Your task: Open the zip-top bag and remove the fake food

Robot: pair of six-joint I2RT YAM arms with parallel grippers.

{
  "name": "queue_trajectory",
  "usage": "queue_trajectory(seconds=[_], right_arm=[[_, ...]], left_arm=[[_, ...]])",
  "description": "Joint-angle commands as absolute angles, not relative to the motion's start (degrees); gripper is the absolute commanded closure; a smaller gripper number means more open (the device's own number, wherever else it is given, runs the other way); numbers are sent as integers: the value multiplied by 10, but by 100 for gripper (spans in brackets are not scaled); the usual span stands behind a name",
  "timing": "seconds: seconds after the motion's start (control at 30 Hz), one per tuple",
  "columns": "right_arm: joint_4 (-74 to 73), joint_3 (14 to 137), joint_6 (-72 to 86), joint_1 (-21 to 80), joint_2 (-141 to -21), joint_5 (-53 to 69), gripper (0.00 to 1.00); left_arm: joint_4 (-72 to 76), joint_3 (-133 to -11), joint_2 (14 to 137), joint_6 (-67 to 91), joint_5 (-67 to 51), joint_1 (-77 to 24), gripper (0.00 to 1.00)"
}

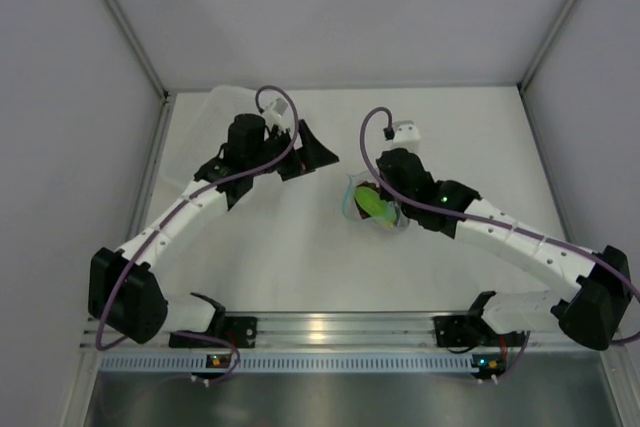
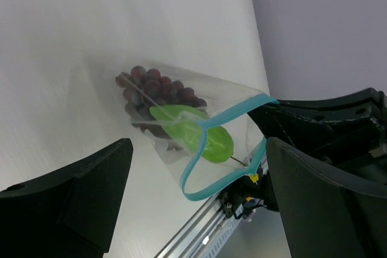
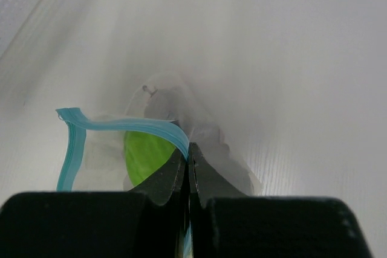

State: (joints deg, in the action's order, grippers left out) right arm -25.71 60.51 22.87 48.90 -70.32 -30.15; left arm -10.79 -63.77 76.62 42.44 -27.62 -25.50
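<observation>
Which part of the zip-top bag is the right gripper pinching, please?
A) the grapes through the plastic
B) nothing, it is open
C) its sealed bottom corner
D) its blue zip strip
D: the right wrist view shows the right gripper shut on the blue zip strip of the zip-top bag.

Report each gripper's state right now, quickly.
Left gripper: open, holding nothing.
Right gripper: shut on the zip-top bag, pinching its blue zip strip.
</observation>
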Motion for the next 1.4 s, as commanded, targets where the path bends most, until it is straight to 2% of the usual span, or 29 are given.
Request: queue_trajectory(seconds=[0.0, 0.17, 0.4, 0.53, 0.67, 0.7, 0.73, 0.77, 0.8, 0.83, 0.87, 1.17, 1.37], right_arm=[[-241, 627, 302, 502, -707, -401, 100], [-236, 622, 336, 508, -726, -430, 100], [-217, 619, 345, 513, -733, -435, 100], [-215, 622, 345, 513, -730, -438, 100], [-213, 626, 344, 513, -731, -433, 100], [-213, 627, 344, 513, -733, -432, 100], [-214, 628, 344, 513, -734, -433, 100], [-213, 628, 345, 513, -734, -432, 100], [-213, 628, 344, 513, -735, -435, 100], [-217, 628, 340, 512, -733, -439, 100], [-219, 627, 336, 512, -733, -443, 100], [-295, 604, 230, 474, -717, -447, 100], [-320, 587, 219, 462, -688, -446, 100]], left_arm=[[-66, -594, 732, 535, -200, -270, 4], [-105, -569, 709, 560, -57, -349, 8], [-105, -563, 738, 545, 13, -419, 19], [-105, -549, 768, 541, 41, -456, 30], [-104, -549, 800, 541, 37, -464, 32], [-103, -551, 806, 541, 36, -465, 35], [-104, -553, 818, 541, 33, -469, 38], [-103, -555, 823, 541, 33, -470, 46], [-104, -555, 827, 541, 37, -471, 82], [-104, -548, 830, 541, 53, -471, 96], [-104, -545, 830, 540, 67, -471, 100], [-107, -476, 829, 531, 91, -419, 100], [-107, -456, 824, 520, 87, -395, 100]])
